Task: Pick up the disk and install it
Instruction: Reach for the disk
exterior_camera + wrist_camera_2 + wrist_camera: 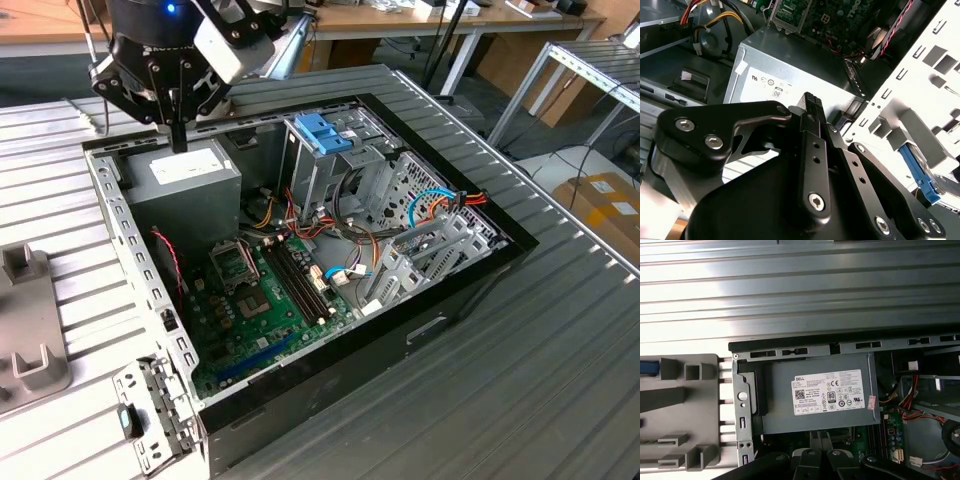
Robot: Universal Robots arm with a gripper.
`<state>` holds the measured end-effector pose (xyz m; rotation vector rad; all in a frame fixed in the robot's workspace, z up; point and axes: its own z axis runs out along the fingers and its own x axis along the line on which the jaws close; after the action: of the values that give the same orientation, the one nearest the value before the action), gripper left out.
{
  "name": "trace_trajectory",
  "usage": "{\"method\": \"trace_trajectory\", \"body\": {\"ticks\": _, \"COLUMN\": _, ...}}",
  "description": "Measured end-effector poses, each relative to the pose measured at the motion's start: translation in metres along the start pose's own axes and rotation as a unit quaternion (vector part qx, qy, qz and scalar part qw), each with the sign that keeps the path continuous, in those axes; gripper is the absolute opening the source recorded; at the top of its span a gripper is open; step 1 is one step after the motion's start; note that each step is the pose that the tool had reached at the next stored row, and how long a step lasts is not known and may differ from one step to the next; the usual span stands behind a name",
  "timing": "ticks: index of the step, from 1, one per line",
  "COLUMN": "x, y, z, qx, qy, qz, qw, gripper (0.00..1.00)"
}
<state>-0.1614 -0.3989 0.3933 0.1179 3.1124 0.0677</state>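
Presently, one gripper is hovering directly over the single power supply inside the one open computer case. Its fingers are pressing together and carrying nothing. One disk, showing as a blue rail in the second wrist view, is sitting in the one grey holder on the counter, beyond the case wall and apart from the gripper. One blue latch is topping the drive cage, across the case from the gripper.
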Motion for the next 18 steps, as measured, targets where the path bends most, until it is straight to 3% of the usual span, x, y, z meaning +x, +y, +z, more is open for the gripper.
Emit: {"method": "trace_trajectory", "body": {"ticks": 18, "x": 0.0096, "y": -0.0007, "z": -0.0003, "qx": 0.0, "qy": 0.0, "qz": 0.0, "qw": 1.0, "gripper": 0.1}}
